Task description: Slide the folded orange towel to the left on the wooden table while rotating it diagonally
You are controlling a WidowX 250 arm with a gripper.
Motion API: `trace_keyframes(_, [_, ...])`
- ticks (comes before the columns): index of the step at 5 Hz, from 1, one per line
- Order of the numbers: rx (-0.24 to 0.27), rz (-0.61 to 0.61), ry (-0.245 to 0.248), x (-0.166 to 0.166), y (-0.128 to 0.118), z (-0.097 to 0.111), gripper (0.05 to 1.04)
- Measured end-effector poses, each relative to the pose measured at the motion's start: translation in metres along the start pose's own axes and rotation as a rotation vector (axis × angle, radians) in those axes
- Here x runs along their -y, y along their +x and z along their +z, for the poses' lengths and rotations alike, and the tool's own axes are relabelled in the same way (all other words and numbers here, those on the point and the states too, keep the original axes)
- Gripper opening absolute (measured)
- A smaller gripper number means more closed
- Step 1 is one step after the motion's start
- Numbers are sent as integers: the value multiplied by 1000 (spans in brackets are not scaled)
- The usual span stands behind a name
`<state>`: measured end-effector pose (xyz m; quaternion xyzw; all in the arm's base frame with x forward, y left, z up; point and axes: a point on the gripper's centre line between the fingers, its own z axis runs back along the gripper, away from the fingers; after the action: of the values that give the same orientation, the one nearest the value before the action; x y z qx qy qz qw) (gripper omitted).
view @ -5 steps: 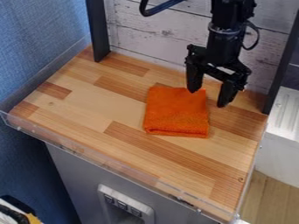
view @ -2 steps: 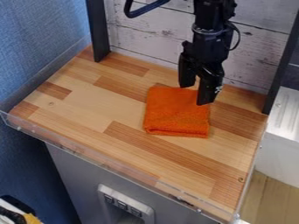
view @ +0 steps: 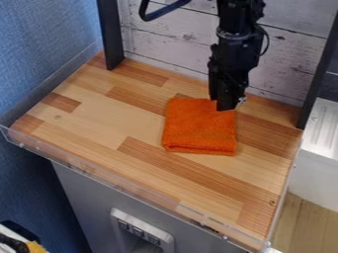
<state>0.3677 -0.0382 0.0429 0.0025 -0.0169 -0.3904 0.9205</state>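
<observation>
The black hand (view: 224,107) hangs down over the back edge of an orange cloth (view: 198,129), near the cloth's back right corner. Its two fingers are pressed together, with their tips pointing down. I cannot tell if a bit of the cloth is pinched between them. The cloth lies flat on the wooden desk (view: 132,165), to the right of the middle and toward the back. It is folded into a small, fuzzy square, and its front edge looks thick and round. The black arm (view: 236,44) comes in from the top, and a dark tube (view: 161,13) bends beside it.

The desk has light and dark strips of wood. A clear strip (view: 125,187) runs along its front edge. Behind the desk is a wall of white boards (view: 165,32) with gray marks. A dark post (view: 111,37) stands at the back left, and another dark post (view: 319,69) stands at the right. On the far left is a blue wall (view: 39,49). Under the desk is a gray front (view: 79,192) with a pale panel (view: 168,240). To the right is a white thing (view: 316,148), with a wooden floor (view: 304,222) below it.
</observation>
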Motion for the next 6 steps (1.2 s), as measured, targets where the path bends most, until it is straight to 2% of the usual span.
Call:
trace_keyframes(1, [5,-39,1,4,-4,-11,167])
trace_keyframes(2, [3,-62,-7,9,-9,-20,68])
trace_keyframes(4, [-4,-69,-33,14,-13,-29,62])
trace_keyframes(6, [-18,121,-41,7,-25,-34,62])
